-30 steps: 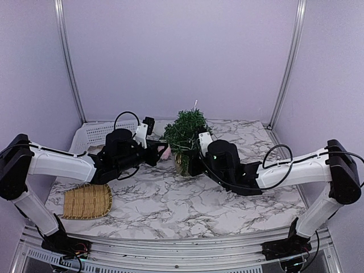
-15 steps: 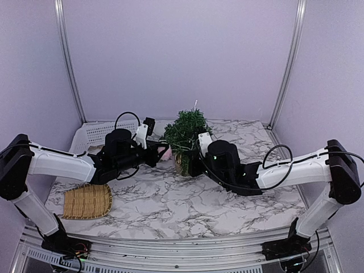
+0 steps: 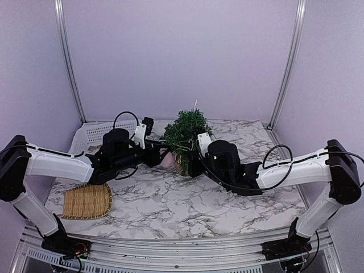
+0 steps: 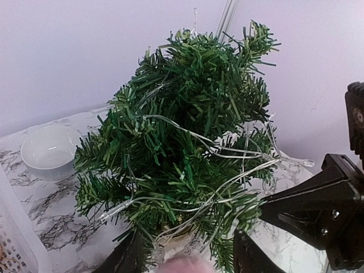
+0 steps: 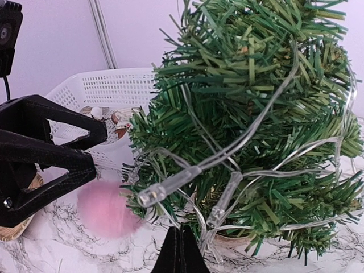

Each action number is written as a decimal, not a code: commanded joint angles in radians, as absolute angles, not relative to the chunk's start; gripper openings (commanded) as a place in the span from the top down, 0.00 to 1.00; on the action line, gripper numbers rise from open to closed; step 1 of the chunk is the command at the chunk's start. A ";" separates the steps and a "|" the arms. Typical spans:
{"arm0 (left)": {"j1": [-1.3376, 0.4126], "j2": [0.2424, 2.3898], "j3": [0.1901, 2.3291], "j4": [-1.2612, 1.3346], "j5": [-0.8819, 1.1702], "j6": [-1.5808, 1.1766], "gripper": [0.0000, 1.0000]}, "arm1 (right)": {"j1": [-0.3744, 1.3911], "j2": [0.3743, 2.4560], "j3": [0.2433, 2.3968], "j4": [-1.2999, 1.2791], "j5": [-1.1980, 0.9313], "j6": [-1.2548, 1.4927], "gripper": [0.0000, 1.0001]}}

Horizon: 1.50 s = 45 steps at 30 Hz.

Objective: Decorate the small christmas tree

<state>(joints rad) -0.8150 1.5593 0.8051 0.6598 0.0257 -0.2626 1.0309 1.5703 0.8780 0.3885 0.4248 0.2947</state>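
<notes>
The small christmas tree stands mid-table in its tan pot, with a clear light string draped over the branches. My left gripper is open just left of the tree, its jaws wide apart in the left wrist view. A pink ball sits low by the pot, below those fingers, and shows blurred in the right wrist view. My right gripper is shut at the tree's base. Light wires run past its tips, and I cannot tell if one is pinched.
A white perforated basket with several ornaments stands at the back left. A tan woven tray lies at the front left. A white bowl sits behind the tree. Metal frame posts stand at the back corners.
The pink ball has dropped from between my left fingers down beside the pot. The left arm has shifted slightly. The right arm has not moved.
</notes>
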 commanded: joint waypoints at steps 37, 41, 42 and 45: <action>-0.729 1.360 0.715 0.578 -0.050 -0.386 0.26 | 1.049 1.301 0.760 0.431 0.262 0.204 0.41; -0.709 1.343 0.689 0.576 -0.043 -0.416 0.27 | 1.016 1.202 0.721 0.414 0.203 0.210 0.37; -0.707 1.340 0.684 0.575 -0.041 -0.420 0.27 | 1.007 1.183 0.716 0.407 0.193 0.214 0.36; -0.706 1.335 0.669 0.573 -0.035 -0.425 0.29 | 0.974 1.120 0.699 0.383 0.172 0.226 0.34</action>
<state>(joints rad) -0.7109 1.3575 0.6922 0.5919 -0.0360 -0.4042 1.0134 1.1893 0.7094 0.4057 0.2268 0.2134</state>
